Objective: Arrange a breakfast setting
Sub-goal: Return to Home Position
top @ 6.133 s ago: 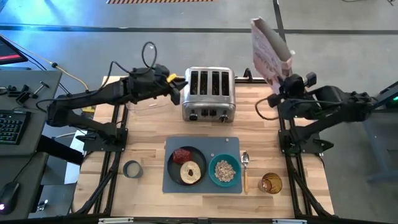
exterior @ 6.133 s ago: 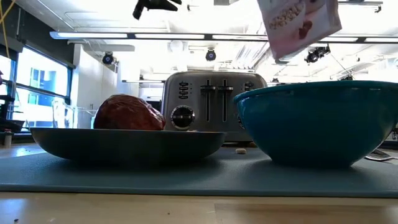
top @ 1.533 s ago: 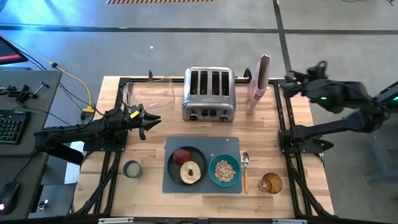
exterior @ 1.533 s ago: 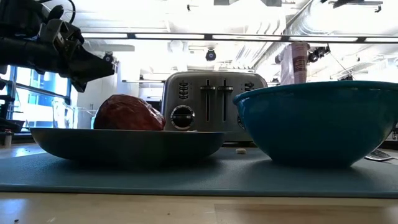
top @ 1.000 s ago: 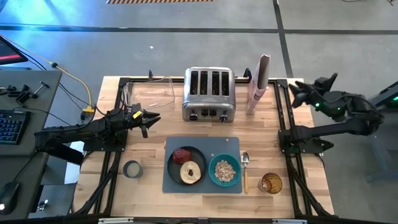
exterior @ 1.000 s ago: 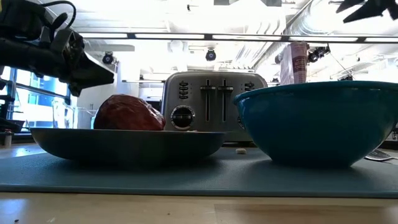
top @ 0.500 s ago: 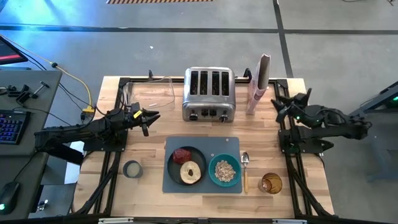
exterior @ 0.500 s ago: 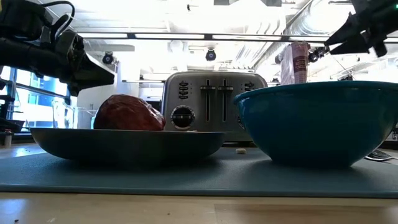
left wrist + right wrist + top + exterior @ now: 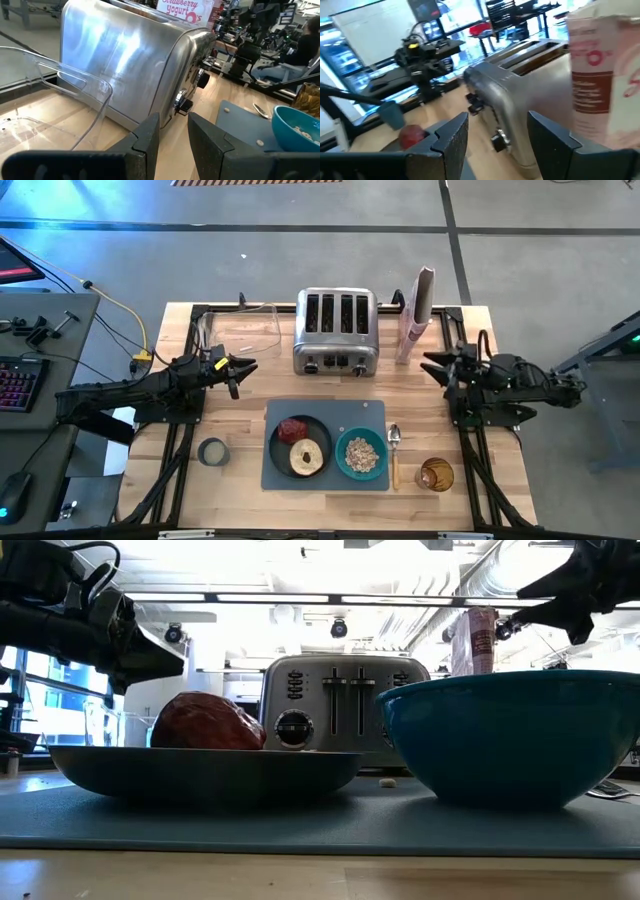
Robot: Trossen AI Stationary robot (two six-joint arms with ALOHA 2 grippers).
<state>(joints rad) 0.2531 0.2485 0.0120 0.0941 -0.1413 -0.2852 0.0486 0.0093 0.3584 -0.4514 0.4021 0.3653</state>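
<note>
Left gripper (image 9: 243, 370) hovers over the bench (image 9: 230, 420), fingers a narrow gap apart, holding nothing. A clear tub (image 9: 240, 330) sits just beside it on the far side. A grey-blue cup stands near it toward the bench's front edge. The chrome toaster (image 9: 336, 332) stands right ahead of its fingers, apart from them.

To the right of this gripper and nearer the front edge I see the grey mat (image 9: 375, 412) lying flat. The dark plate (image 9: 322, 430) is on the mat's left half and carries the dark-red lump (image 9: 293, 429) and the tan ring (image 9: 298, 465), the two touching. The teal bowl (image 9: 338, 453) is beside the plate on the mat's right half, with beige cereal (image 9: 361, 453) inside. The wooden-handled spoon (image 9: 394, 452) lies on bare wood just off the mat's right edge, closer to the right gripper than to the left.

Right gripper (image 9: 430, 365) hangs over the bench's right side, fingers partly open, empty, pointing toward the toaster. The pink-and-white cereal bag (image 9: 415, 315) stands upright near it, between it and the toaster. An amber glass (image 9: 434, 474) sits on this gripper's front-edge side, well apart.
</note>
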